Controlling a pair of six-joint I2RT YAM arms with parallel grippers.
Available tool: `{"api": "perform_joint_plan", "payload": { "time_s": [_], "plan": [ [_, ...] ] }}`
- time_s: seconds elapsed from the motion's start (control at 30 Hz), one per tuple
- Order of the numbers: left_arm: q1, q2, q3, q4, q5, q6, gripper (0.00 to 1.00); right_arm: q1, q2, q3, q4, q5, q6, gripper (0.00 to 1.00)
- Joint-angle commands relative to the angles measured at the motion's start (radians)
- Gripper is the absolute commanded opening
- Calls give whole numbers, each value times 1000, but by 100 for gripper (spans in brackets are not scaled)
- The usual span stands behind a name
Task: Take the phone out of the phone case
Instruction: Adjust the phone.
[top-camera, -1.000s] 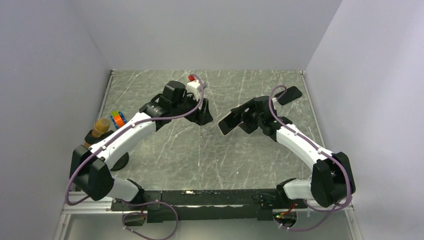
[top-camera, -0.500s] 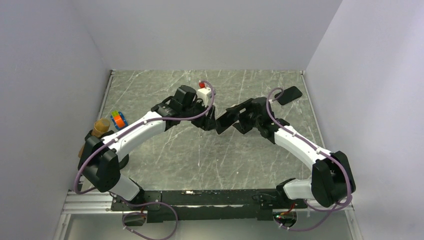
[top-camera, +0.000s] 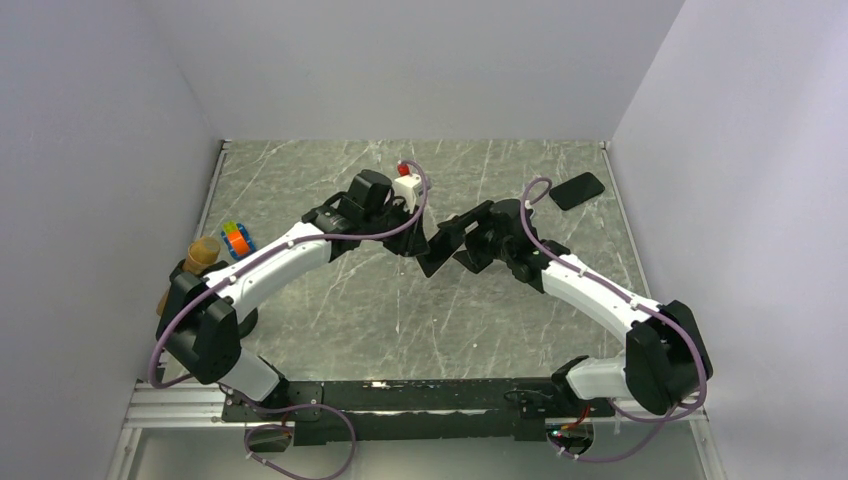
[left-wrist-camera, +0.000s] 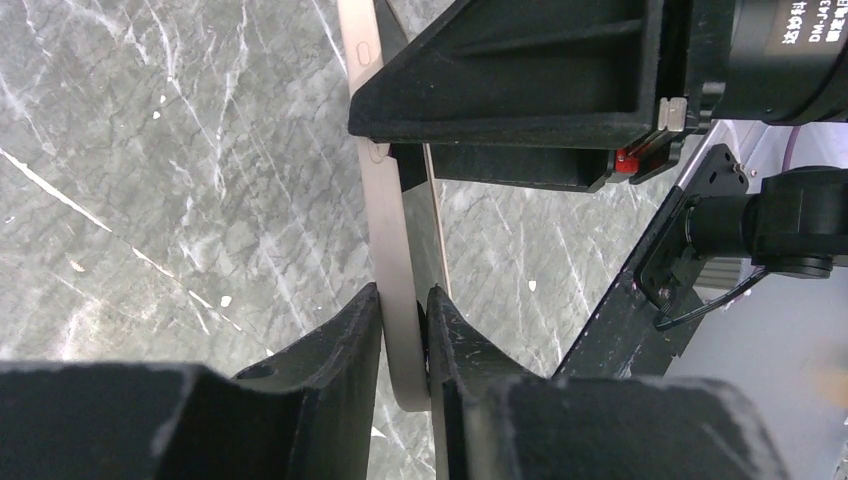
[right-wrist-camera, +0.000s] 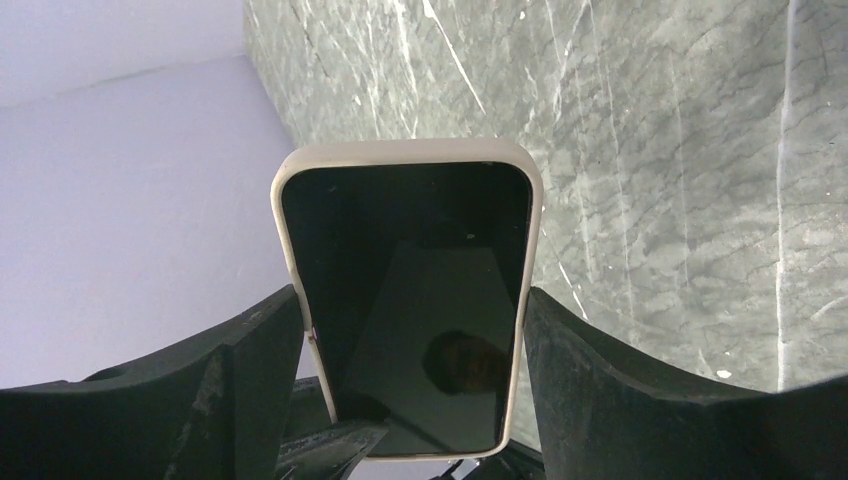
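Note:
The phone (right-wrist-camera: 410, 260) has a dark screen and sits in a cream phone case (right-wrist-camera: 400, 152), held above the middle of the table. My right gripper (right-wrist-camera: 412, 300) is shut across the case's long sides around the middle. My left gripper (left-wrist-camera: 403, 300) is shut on one end of the case (left-wrist-camera: 385, 200), pinching it through its thickness, with one finger (left-wrist-camera: 345, 345) on each face. In the top view the two grippers meet over the table, left gripper (top-camera: 423, 250) against right gripper (top-camera: 468, 240), with the phone (top-camera: 443, 238) between them.
A flat black object (top-camera: 577, 190) lies at the back right of the marble table (top-camera: 400, 310). A colourful cube (top-camera: 236, 238) and a brown cup (top-camera: 203, 252) stand at the left edge. Grey walls close in three sides.
My left arm swung right to the phone and its jaws closed on the case's free end. My right arm carried the phone a little to the left.

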Motion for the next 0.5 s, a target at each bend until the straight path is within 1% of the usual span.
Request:
{"api": "perform_joint_plan", "payload": {
  "time_s": [0.0, 0.1, 0.2, 0.3, 0.33, 0.4, 0.43, 0.47],
  "plan": [
    [-7, 20, 33, 30, 77, -18, 25, 7, -44, 46, 111, 19, 21, 0],
    [-6, 18, 24, 46, 101, -22, 20, 7, -54, 54, 108, 24, -4, 0],
    [-6, 19, 22, 52, 117, -24, 8, 7, -66, 48, 118, 28, -25, 0],
    [-6, 24, 25, 51, 131, -22, 5, 7, -87, 31, 149, 40, -51, 0],
    [-6, 26, 25, 53, 135, -23, 2, 6, -93, 28, 152, 43, -61, 0],
    [-7, 29, 25, 56, 147, -27, 2, 6, -102, 29, 152, 50, -82, 0],
    [-6, 31, 24, 59, 153, -29, 3, 7, -107, 30, 147, 55, -86, 0],
    [-6, 32, 24, 62, 158, -32, 7, 6, -111, 29, 153, 56, -90, 0]
  ]
}}
